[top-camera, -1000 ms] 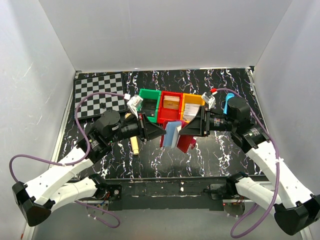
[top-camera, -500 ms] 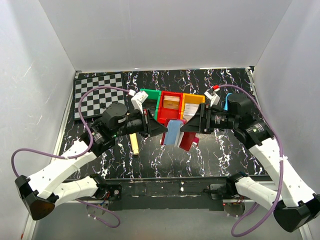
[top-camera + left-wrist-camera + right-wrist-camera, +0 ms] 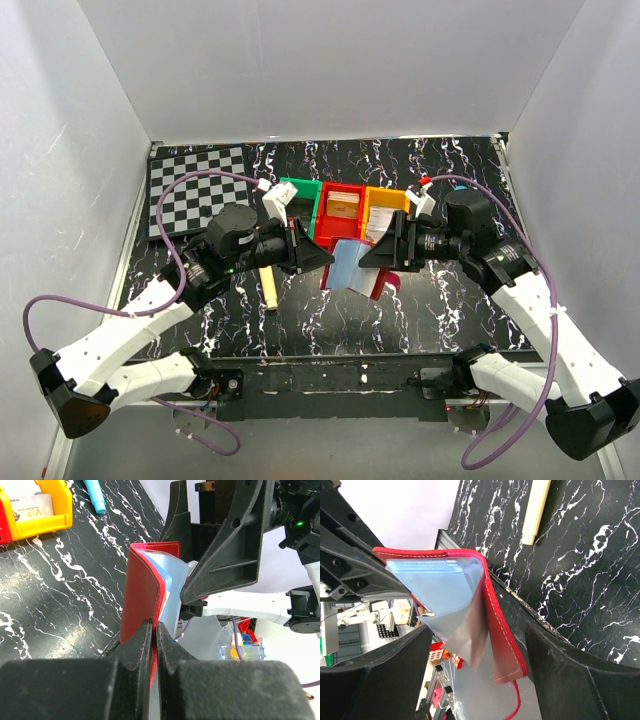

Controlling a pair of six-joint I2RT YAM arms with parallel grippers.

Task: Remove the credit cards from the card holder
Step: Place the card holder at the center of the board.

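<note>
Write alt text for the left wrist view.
The left gripper is shut on the red cover of the card holder, holding it upright over the black marbled table, its pale-blue sleeves fanned toward the right gripper just behind. At upper left are a yellow bin with a card and a blue pen.

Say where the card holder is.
In the top view, the card holder is mid-table, in front of the red bin, held up between the two arms: the left gripper clamps its cover, the right gripper open around it.
</note>
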